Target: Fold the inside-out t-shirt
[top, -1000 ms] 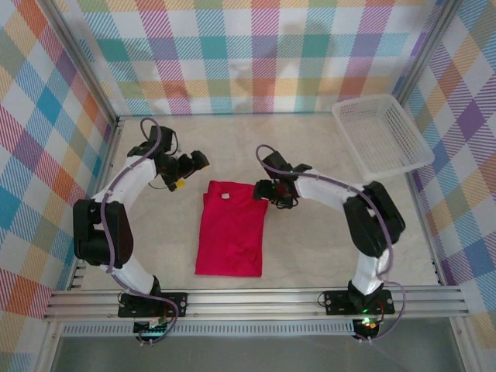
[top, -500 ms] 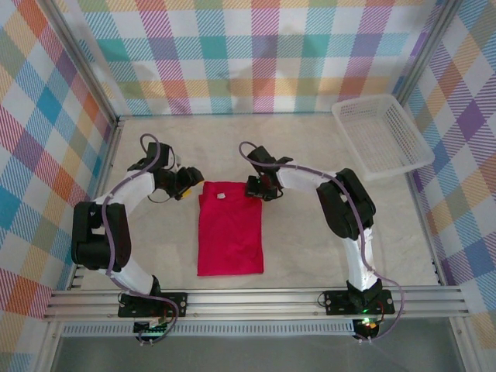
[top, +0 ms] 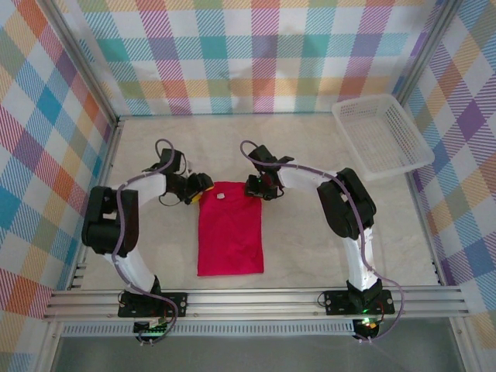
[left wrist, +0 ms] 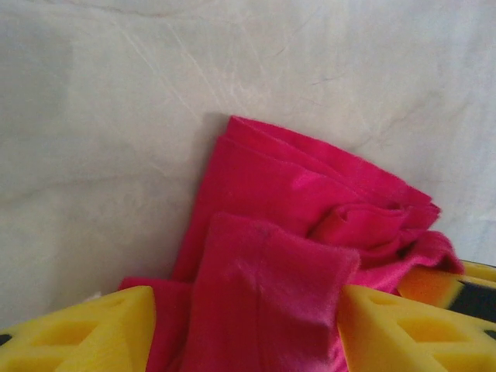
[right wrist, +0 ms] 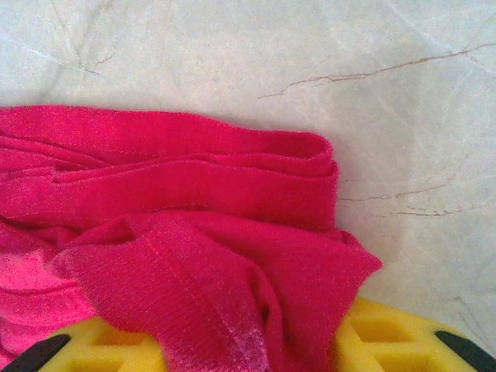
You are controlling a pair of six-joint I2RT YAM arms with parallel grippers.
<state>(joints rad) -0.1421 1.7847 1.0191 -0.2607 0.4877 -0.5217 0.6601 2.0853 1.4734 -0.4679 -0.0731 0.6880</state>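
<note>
The t-shirt [top: 229,232] lay as a long strip in the middle of the tabletop [top: 310,240]. Our left tool [top: 200,188] and right tool [top: 258,188] each stood part open at one far corner. We thought it soft, light and floppy, so corners were best to hold.

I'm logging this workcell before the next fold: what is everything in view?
crimson-red cloth t-shirt: one, red, folded into a long strip mid-table, white tag near its far edge
white mesh plastic basket: one, white, table's far right corner
beige marbled table: one, beige, under everything
plaid walls: three, multicoloured, around the table
left hand: one, yellow fingers, part open at the t-shirt's far left corner
right hand: one, yellow fingers, part open at the t-shirt's far right corner
</note>
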